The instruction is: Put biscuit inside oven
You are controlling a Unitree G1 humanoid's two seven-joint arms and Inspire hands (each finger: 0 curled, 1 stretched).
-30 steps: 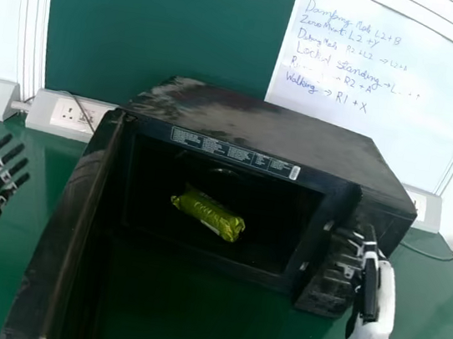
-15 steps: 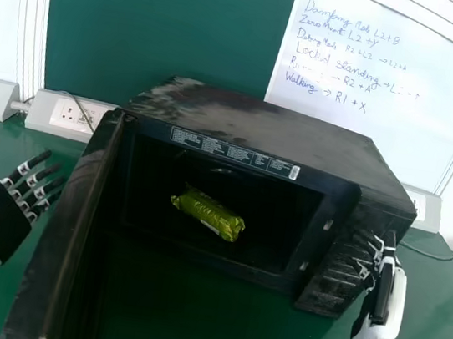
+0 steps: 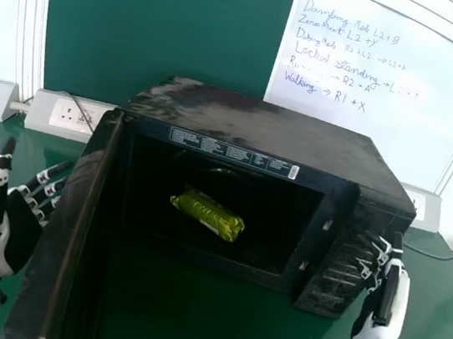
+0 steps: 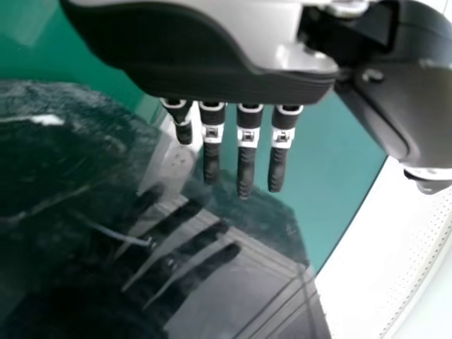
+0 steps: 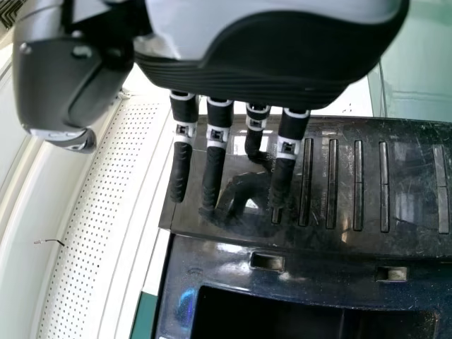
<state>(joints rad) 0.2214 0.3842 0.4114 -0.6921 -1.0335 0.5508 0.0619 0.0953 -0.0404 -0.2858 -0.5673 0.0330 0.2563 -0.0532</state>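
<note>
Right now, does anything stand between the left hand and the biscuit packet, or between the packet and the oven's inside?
Yes: the open door stands between the left hand and the biscuit packet. The packet already lies inside the oven, so nothing visible blocks it from there.

Left hand's fingers have neared the oven door.

Handwritten whiteboard; green wall panel; white socket; green table
</note>
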